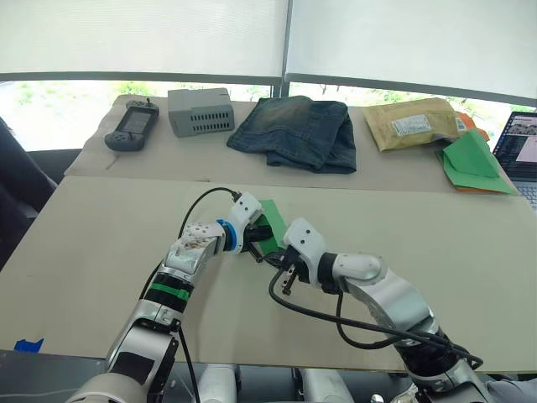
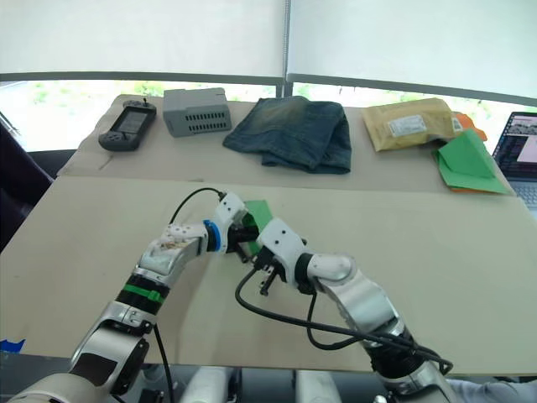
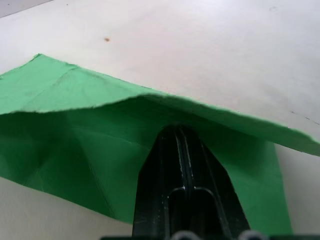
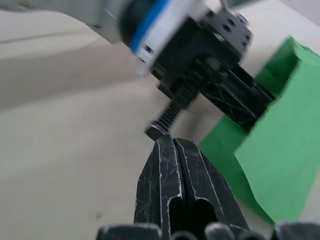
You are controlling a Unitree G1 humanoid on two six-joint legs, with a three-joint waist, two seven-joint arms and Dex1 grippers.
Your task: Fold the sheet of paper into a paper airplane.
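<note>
Beige tabletop [image 1: 101,252] bears the creased, partly folded sheet of paper [image 3: 75,130] — left tool [image 3: 182,137] clenched on it, right tool [image 4: 175,145] clenched empty.

Two head eyes look down over the table [image 1: 101,252]; wrist cameras sit close, sharing the sheet of paper [image 3: 75,150].

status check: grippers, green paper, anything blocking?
Left gripper shut, tips under a raised fold of the sheet of paper. Right gripper shut, empty, beside the paper. Sheet partly folded, no airplane yet. Nothing blocking nearby on the table.
</note>
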